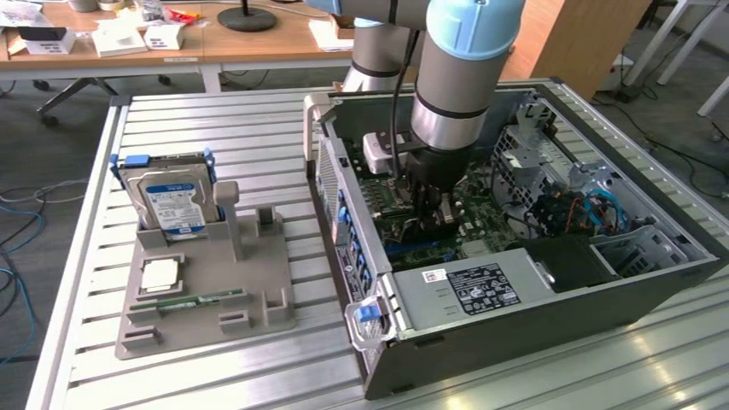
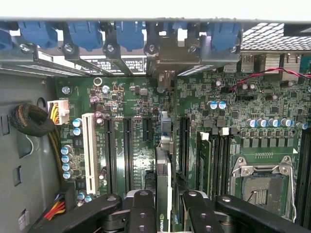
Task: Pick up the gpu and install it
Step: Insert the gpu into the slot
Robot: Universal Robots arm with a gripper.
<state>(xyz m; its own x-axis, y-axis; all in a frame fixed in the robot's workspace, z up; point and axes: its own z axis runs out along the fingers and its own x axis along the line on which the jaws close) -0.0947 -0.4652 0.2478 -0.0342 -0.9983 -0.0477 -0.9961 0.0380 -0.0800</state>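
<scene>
Holding the gpu [image 2: 164, 194] edge-on in our gripper [image 2: 166, 206], we have it above the motherboard [image 2: 136, 97], not seated.

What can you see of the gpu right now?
The gpu is seen edge-on in the wrist view: a thin card held upright between the gripper fingers, which are closed on it. Its near edge carries a dark strip with a small green-and-white logo. A silvery metal end points toward the blue slot latches at the case's rear wall. It hangs over the green motherboard, roughly in line with the long black expansion slots. Whether it touches a slot cannot be told.
</scene>
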